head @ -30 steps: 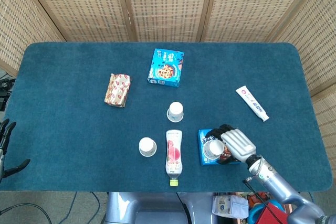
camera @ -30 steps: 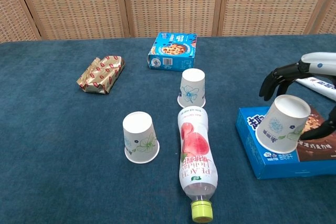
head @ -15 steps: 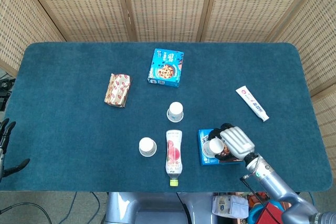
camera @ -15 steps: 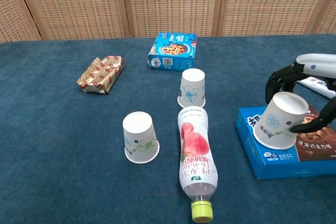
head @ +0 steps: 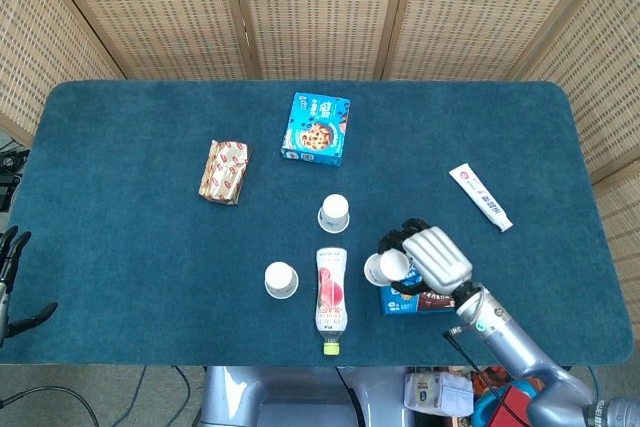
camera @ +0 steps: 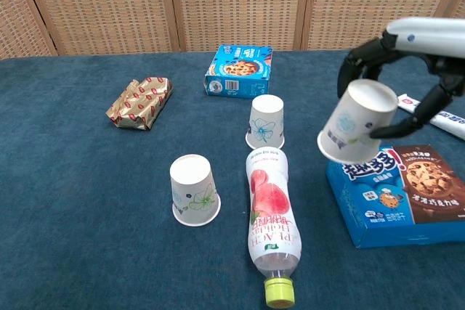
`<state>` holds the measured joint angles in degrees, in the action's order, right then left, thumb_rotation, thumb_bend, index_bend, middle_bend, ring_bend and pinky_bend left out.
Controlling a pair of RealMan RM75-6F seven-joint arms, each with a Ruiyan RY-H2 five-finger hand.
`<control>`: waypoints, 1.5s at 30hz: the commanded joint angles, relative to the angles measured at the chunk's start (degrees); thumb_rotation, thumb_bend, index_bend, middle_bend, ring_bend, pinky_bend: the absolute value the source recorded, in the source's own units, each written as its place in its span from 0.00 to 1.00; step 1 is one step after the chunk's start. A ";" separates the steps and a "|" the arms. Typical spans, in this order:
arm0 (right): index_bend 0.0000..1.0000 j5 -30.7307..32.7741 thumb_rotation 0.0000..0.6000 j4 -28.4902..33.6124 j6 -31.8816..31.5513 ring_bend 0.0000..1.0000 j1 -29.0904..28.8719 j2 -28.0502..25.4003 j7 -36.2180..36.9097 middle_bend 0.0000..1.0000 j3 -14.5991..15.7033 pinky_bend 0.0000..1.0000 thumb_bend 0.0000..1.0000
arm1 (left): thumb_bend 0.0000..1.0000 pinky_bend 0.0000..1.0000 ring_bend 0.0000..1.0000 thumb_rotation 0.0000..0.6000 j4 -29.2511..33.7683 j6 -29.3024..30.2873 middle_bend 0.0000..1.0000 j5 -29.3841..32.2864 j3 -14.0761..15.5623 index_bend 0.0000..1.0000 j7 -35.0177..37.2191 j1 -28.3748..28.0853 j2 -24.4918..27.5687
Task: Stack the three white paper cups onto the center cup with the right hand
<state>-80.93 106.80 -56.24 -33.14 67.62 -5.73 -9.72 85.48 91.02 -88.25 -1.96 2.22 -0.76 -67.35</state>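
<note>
My right hand (camera: 407, 70) (head: 432, 257) grips an upside-down white paper cup (camera: 357, 121) (head: 386, 267) and holds it tilted in the air, above the left edge of a blue cookie box (camera: 399, 194). The center cup (camera: 266, 122) (head: 335, 213) stands upside down on the blue cloth, to the left of the held one and further from me. A third cup (camera: 194, 189) (head: 281, 279) stands upside down at front left. My left hand (head: 12, 277) hangs open off the table's left edge.
A peach drink bottle (camera: 272, 224) lies on its side between the front cup and the cookie box. Behind the center cup lies a smaller blue cookie box (camera: 240, 69). A foil snack pack (camera: 139, 102) is at left, and a toothpaste tube (head: 480, 196) at right.
My right hand closed on the cup that stood on the cookie box, then lifted it up and to the left, clear of the box. Nothing else moved.
</note>
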 commanded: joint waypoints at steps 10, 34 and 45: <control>0.43 25.00 1.00 -0.43 5.43 0.47 -15.53 6.55 -19.06 0.51 -9.56 0.28 0.40 | 0.11 0.00 0.00 1.00 0.50 -0.61 0.00 1.61 -0.98 0.00 -0.22 -0.34 0.24; 0.43 49.61 1.00 -20.71 6.39 0.47 -32.93 21.46 -28.56 0.50 -10.09 0.28 0.41 | 0.11 0.00 0.00 1.00 0.05 -5.62 0.00 6.52 -2.56 0.00 1.49 -1.98 1.13; 0.43 52.49 1.00 -19.71 5.64 0.47 -33.93 18.87 -29.95 0.50 -8.16 0.28 0.41 | 0.11 0.00 0.00 1.00 -0.14 -6.22 0.00 6.77 -2.49 0.00 1.31 -2.28 1.00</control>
<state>-28.68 86.86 -50.58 -66.99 86.77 -35.51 -18.10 85.33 84.81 -81.48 -4.45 3.54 -3.04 -66.35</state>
